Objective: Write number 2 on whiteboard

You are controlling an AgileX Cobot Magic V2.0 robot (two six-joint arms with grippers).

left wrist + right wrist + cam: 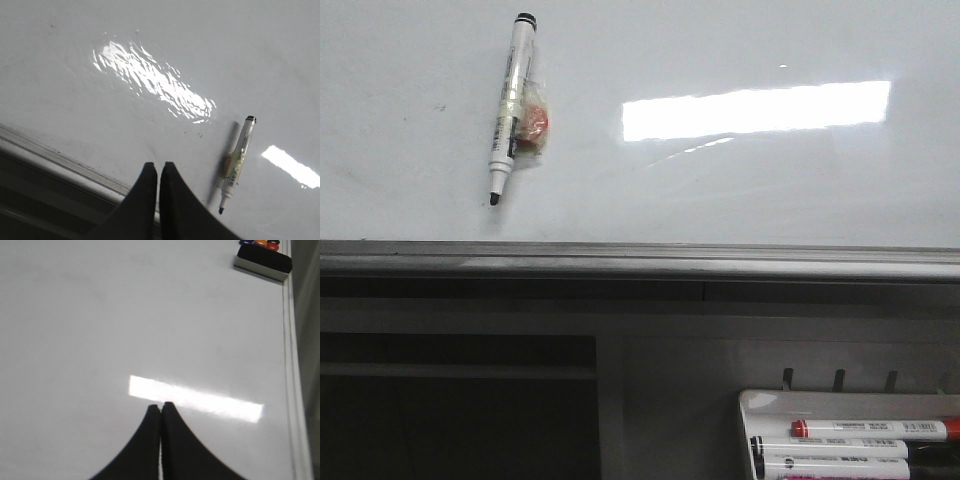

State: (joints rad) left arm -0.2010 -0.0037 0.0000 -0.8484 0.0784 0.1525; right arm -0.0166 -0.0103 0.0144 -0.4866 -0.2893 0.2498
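Note:
The whiteboard (pixel 720 180) is glossy white with a grey lower frame edge (pixel 640 262). No number 2 shows on it. An uncapped black-tipped marker (pixel 510 105) with a red and clear piece taped to it hangs on the board at the upper left. It also shows in the left wrist view (pixel 236 162). My left gripper (pixel 158 166) is shut and empty, near the board's lower edge, apart from the marker. My right gripper (pixel 160 406) is shut and empty over bare board (pixel 125 330). Neither gripper shows in the front view.
A white marker tray (pixel 760 405) with several markers, one red-capped (pixel 870 428), hangs below the board at the lower right. A black eraser (pixel 263 261) and coloured magnets (pixel 260 242) sit by the board's side frame (pixel 292 365) in the right wrist view.

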